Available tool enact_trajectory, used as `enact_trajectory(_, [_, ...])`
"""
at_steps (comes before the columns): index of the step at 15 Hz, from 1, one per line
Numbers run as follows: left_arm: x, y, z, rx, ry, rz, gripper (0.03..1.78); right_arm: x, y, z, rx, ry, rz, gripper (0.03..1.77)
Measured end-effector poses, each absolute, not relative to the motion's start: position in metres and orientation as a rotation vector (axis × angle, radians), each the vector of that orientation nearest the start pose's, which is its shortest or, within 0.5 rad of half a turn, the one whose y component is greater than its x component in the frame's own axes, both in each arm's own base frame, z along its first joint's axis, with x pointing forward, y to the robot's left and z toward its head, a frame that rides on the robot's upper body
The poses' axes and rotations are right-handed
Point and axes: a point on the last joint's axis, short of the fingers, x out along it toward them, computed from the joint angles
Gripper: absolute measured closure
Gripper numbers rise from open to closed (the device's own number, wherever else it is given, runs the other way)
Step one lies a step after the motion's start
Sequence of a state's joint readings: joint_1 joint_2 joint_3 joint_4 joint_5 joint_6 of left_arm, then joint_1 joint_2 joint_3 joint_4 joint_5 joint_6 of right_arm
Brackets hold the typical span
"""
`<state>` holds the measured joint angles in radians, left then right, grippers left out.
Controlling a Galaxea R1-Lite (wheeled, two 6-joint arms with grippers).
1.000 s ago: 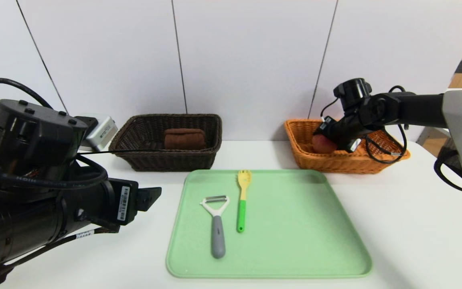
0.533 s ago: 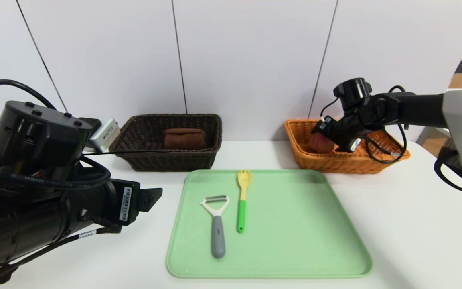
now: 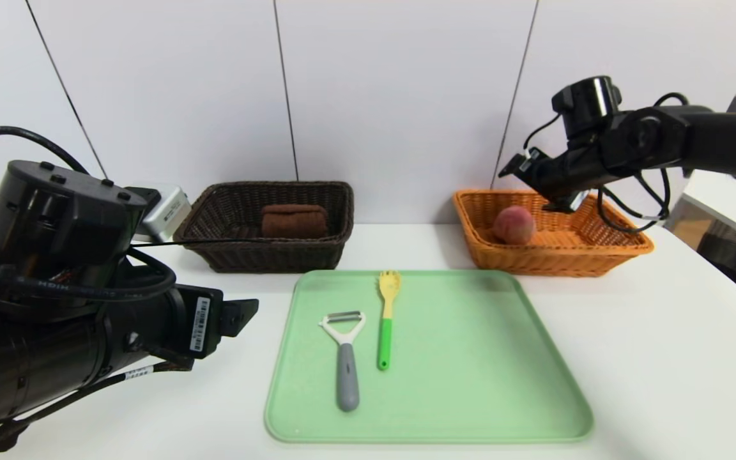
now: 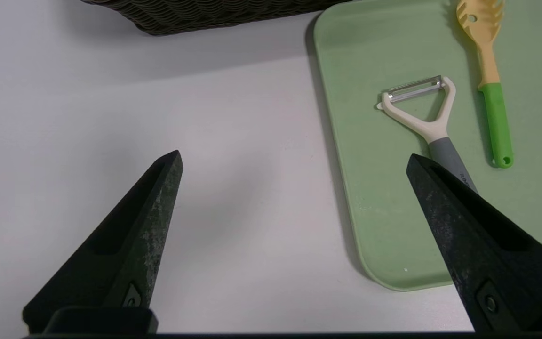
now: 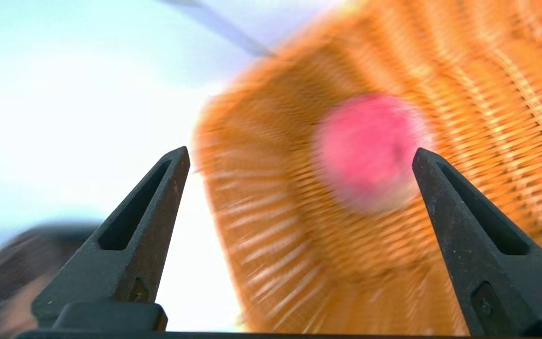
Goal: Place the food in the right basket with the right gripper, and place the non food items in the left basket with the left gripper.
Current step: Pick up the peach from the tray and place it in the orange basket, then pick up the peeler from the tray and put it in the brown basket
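The peach [image 3: 513, 224] sits in the orange basket [image 3: 553, 255], its underside hidden by the wicker. Above it the right gripper [image 5: 299, 155] gapes wide, holding nothing (so does the left gripper [image 4: 294, 157]).

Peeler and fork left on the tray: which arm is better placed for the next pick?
Left. The left gripper is open beside the tray, near the peeler. The right gripper is open above the orange basket.
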<state>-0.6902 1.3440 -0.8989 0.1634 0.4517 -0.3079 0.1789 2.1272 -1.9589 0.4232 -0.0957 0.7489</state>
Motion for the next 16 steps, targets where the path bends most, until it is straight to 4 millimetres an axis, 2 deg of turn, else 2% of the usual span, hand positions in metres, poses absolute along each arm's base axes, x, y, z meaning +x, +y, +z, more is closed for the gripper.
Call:
enact_trajectory(3, [0.164, -0.123, 0.229, 0.030, 0.536, -0.151, 0.12, 0.377, 0.086, 0.296, 0.567, 0.527, -0.042, 0.14])
enact_trajectory(6, [0.164, -0.123, 0.229, 0.034, 0.538, -0.153, 0.12, 0.320, 0.089, 0.330, 0.316, 0.572, 0.053, 0.13])
enact_trajectory(9, [0.164, -0.123, 0.229, 0.039, 0.537, -0.155, 0.12, 0.279, 0.075, 0.340, 0.054, 0.674, 0.103, 0.11])
enact_trajectory(12, [0.163, -0.123, 0.230, 0.039, 0.533, -0.156, 0.12, 0.261, 0.060, 0.340, -0.064, 0.754, 0.105, 0.11])
enact_trajectory(16, [0.161, -0.120, 0.232, 0.033, 0.524, -0.158, 0.12, 0.252, 0.057, 0.328, -0.111, 0.859, 0.114, 0.11])
